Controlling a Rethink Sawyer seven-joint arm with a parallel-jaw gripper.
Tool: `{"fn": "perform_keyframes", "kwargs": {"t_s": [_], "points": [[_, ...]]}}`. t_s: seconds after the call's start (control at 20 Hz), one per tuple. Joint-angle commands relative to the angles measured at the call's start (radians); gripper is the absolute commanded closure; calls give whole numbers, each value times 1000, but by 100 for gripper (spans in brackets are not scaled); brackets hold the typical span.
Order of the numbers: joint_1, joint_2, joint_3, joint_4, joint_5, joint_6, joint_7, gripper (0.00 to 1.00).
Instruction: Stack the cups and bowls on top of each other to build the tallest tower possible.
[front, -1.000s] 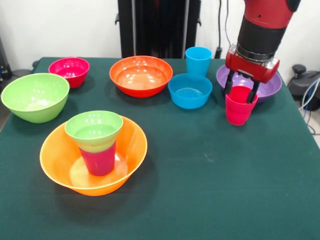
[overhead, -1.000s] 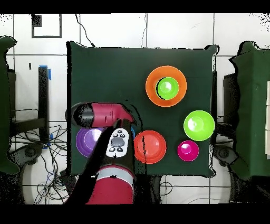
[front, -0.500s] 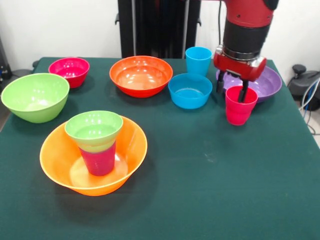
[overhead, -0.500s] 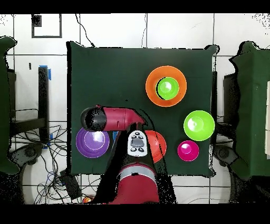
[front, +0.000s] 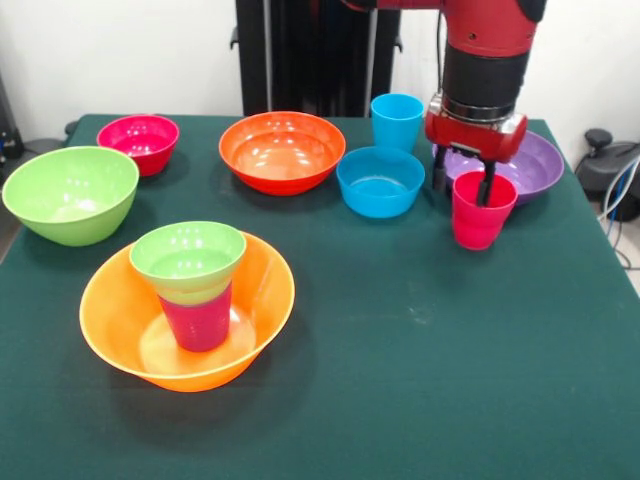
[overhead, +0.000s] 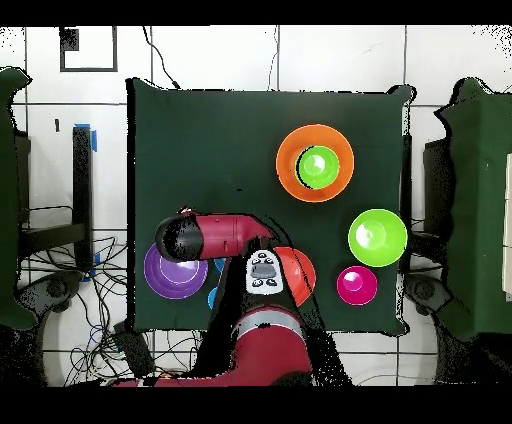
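The tower stands at the front left: a large orange bowl (front: 115, 325) holds an upright purple-magenta cup (front: 197, 322) with a small lime green bowl (front: 188, 258) resting on its rim. The tower also shows in the overhead view (overhead: 288, 160). A red-pink cup (front: 480, 222) stands upright on the table at the right. My gripper (front: 462, 180) is open and low over it. One finger is inside the cup and the other is outside its left wall. In the overhead view my arm (overhead: 225, 232) hides this cup.
A purple bowl (front: 545, 160) sits behind the red-pink cup. A small blue bowl (front: 380, 183) and a sky blue cup (front: 396, 120) stand to its left. A red-orange bowl (front: 282, 150), a small pink-red bowl (front: 139, 140) and a large lime green bowl (front: 70, 195) lie further left.
My gripper has shifted left and slightly back over the red-pink cup, so it now straddles the left wall. The cup has stayed standing in place.
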Motion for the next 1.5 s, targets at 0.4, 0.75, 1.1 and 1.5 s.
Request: {"fn": "perform_keyframes", "kwargs": {"t_s": [0.4, 0.75, 1.1, 1.5], "points": [[-45, 102, 213, 48, -119, -27, -77, 0], [-73, 73, 226, 89, -157, -1, -82, 0], [-100, 67, 236, 107, -188, -2, -77, 0], [-57, 60, 185, 97, -224, -4, -38, 100]]}}
